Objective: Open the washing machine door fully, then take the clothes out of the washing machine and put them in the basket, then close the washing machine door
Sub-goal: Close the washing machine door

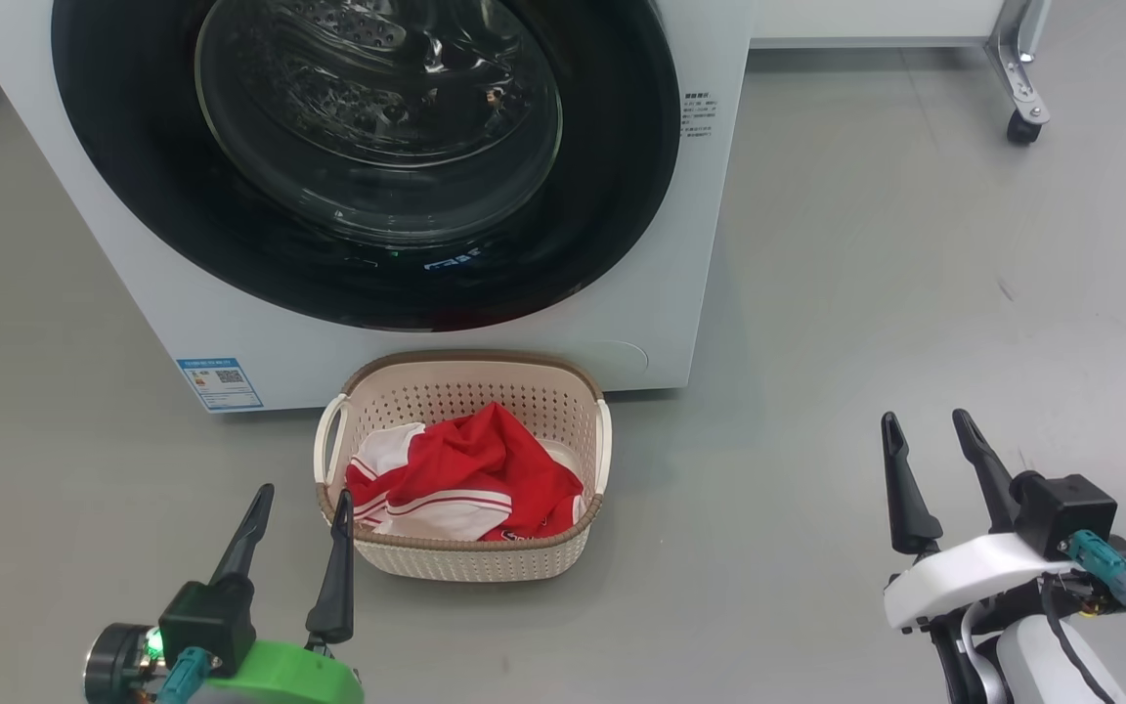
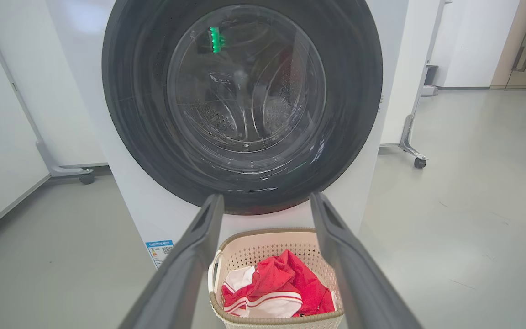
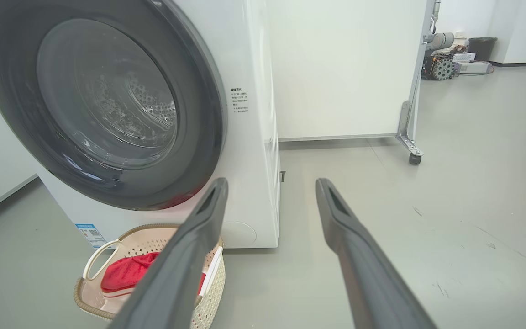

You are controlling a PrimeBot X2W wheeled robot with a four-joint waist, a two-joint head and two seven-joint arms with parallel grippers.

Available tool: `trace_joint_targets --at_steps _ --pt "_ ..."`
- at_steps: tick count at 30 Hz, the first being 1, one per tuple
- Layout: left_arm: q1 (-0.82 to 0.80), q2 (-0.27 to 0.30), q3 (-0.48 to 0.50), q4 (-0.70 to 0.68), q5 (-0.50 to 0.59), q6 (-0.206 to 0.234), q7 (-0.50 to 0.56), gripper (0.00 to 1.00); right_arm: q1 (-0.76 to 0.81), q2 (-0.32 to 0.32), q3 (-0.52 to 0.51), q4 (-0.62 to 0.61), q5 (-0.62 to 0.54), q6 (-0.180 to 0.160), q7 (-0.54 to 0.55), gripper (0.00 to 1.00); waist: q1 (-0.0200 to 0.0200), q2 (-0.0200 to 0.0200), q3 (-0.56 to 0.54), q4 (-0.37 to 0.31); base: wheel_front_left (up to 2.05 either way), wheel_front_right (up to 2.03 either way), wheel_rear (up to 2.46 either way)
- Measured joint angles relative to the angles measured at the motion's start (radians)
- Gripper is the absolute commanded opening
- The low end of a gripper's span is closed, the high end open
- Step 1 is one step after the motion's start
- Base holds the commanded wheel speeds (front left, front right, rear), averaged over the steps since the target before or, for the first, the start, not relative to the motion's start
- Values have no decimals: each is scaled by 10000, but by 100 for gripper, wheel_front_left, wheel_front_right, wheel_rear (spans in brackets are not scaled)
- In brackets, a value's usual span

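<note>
- The left jaws, on a green wrist (image 1: 280, 675) at the lower left of the head view, stand wide apart and hold nothing; one dark finger (image 1: 336, 567) ends just beside the basket's near left corner
- The right jaws, on a white wrist (image 1: 964, 572) at the lower right, are likewise parted and empty, well apart from the basket over the bare grey floor (image 1: 817, 411)
- The cream perforated basket (image 1: 470, 565) sits on the floor just before the washer, and the red and white clothes (image 1: 465, 469) lie heaped inside it
- The white washing machine (image 1: 690, 303) carries a blue sticker (image 1: 219, 383) low on its front
- The washing machine door (image 1: 612, 176) is shut flush against the front; the perforated steel drum (image 1: 328, 39) shows through its glass
- Farther right, a caster (image 1: 1022, 125) carries a white partition (image 3: 345, 68)
</note>
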Motion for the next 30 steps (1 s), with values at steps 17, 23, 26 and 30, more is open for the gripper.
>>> trace_joint_targets --at_steps 17,23,26,30 --pt "191 12 -4 -59 0 109 0 100 899 46 33 -966 -65 -184 0 100 0 0 -180 64 0 0 0" --pt "226 29 -33 -125 0 109 59 100 1122 36 -6 -1275 -67 -272 0 100 0 0 -121 164 0 0 0" --pt "227 35 -38 -161 0 111 59 100 1159 33 -8 -1394 -67 -295 0 100 0 0 -97 191 0 0 0" --pt "228 35 -40 -196 0 113 59 100 1250 29 -8 -1492 -67 -343 0 100 0 0 -77 221 0 0 0"
